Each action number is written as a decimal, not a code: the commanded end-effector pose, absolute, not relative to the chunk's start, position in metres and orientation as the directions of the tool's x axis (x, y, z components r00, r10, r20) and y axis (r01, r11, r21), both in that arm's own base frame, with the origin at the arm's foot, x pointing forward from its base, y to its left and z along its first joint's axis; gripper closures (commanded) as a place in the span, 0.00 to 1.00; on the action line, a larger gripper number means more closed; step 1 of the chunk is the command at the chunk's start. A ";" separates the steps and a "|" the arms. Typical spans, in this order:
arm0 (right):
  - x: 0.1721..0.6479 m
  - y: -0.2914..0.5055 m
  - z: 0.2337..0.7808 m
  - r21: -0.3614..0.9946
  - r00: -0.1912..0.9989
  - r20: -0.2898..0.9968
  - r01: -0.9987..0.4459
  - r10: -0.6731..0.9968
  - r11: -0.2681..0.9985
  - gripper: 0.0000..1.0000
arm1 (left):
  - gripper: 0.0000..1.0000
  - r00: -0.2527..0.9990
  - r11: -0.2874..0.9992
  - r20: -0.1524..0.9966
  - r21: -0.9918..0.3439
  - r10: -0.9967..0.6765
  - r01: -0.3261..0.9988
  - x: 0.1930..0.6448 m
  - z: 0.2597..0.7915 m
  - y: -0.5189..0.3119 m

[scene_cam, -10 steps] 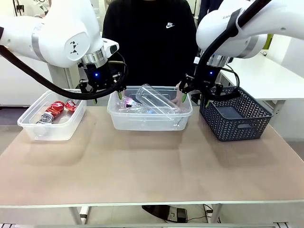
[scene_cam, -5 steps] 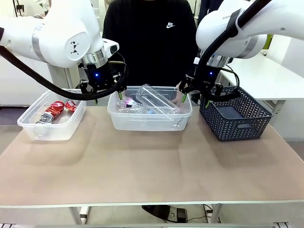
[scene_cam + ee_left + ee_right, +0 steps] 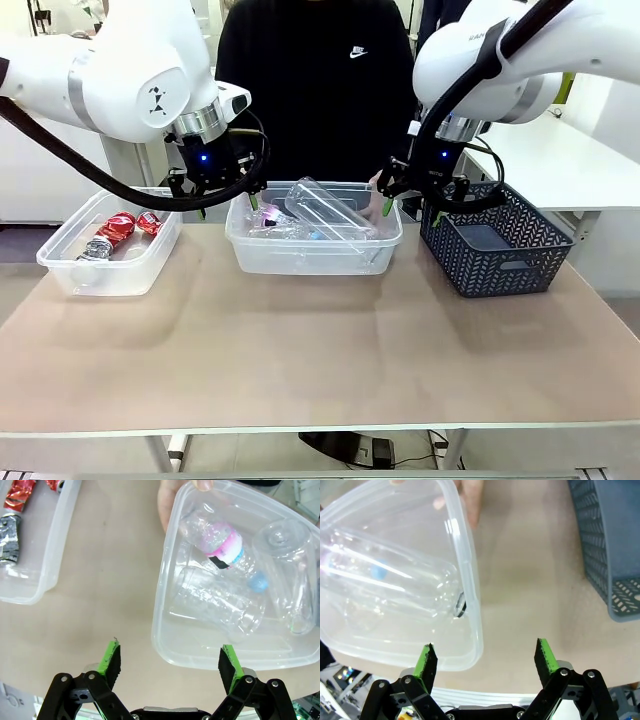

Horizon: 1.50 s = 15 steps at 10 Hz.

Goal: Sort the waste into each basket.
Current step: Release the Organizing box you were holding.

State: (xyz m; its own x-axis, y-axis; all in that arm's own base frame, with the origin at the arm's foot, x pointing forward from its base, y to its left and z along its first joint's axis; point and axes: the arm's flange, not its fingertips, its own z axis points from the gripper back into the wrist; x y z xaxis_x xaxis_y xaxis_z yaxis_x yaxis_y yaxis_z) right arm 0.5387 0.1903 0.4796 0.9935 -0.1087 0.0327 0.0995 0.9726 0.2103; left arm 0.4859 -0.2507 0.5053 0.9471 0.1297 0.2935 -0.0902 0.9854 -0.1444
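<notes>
Red-and-silver cans (image 3: 118,228) lie in the clear tub (image 3: 60,262) at the left, and the cans (image 3: 19,491) show again in the left wrist view. Clear bottles (image 3: 320,208) fill the middle tub (image 3: 310,258). One bottle (image 3: 220,547) has a pink label and a blue cap (image 3: 258,583). A person's hand (image 3: 166,506) grips this tub's far rim, and fingers (image 3: 470,500) hold its other end. My left gripper (image 3: 226,202) (image 3: 170,660) hangs open over the tub's left end. My right gripper (image 3: 412,208) (image 3: 487,660) is open beside its right end.
A dark blue-grey lattice basket (image 3: 497,242) (image 3: 605,545) stands at the right, close to my right gripper. The person stands at the far side behind the middle tub. Bare tabletop (image 3: 320,350) stretches across the near half.
The middle tub has shifted slightly to the left in the person's hands. Both arms have stayed where they were.
</notes>
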 end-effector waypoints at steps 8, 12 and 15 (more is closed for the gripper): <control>0.364 0.105 0.542 0.506 0.942 0.085 0.239 -0.324 0.829 0.00 | 0.00 0.951 0.915 0.304 -0.367 -0.053 0.168 0.335 0.561 -0.159; 0.385 0.109 0.552 0.515 0.964 0.031 0.211 -0.264 0.831 0.00 | 0.00 0.950 0.921 0.310 -0.379 0.035 0.090 0.357 0.576 -0.172; 0.385 0.109 0.552 0.515 0.964 0.031 0.211 -0.264 0.831 0.00 | 0.00 0.950 0.921 0.310 -0.379 0.035 0.090 0.357 0.576 -0.172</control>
